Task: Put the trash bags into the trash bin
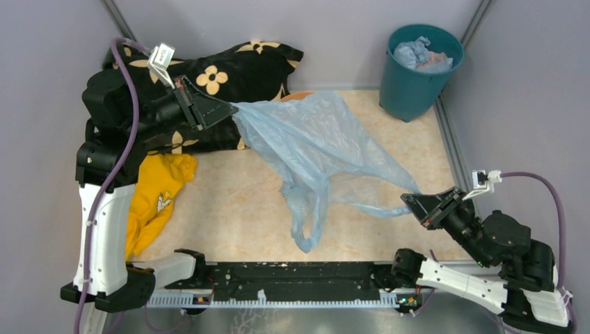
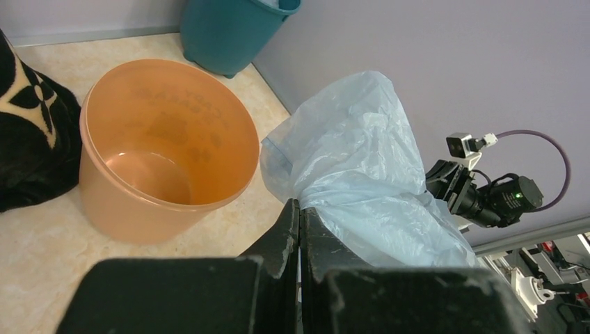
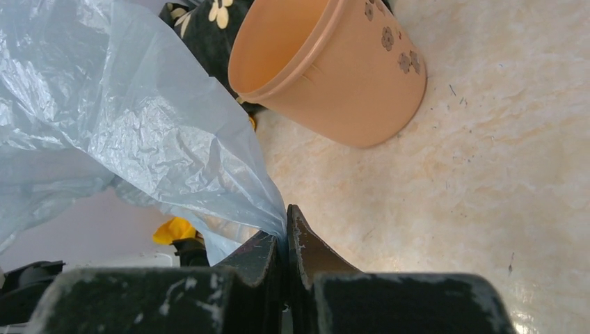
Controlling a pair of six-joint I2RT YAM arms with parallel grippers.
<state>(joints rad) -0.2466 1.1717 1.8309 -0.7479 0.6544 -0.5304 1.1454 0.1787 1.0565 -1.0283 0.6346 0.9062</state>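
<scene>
Yellow cloth point(image 1: 161, 189): crumpled at 9 o'clock on the table point(image 1: 229, 209) in the overhead view, no part of my job. Black flowered fabric point(image 1: 243, 66): heaped at 11 o'clock, behind the left arm. Left gripper point(image 1: 224, 108): at 10 o'clock, fingers pinched together on one corner of the trash bag point(image 1: 320, 139); my left wrist view shows the film bunched right at the closed tips. The trash bag itself: pale blue, see-through, stretched in the air between both grippers from 10 o'clock to 4 o'clock, with a loop handle drooping towards 6 o'clock. I can pick out one bag only; whether more are layered in it I cannot tell. Trash bin point(image 2: 125, 202): peach-orange, upright at 12 o'clock, just beside the flowered fabric, mostly hidden under the film from above; its inside looks bare in the left wrist view. Teal bucket point(image 1: 410, 94): at 1 o'clock in the far corner, crumpled pale material inside. Right gripper point(image 1: 412, 200): at 4 o'clock, clamped on the bag's opposite corner. Progress, as I judge it: the bag is lifted and spread but none of it is in the bin; I have yet to carry it over the rim, feed it down and let go with both hands.
</scene>
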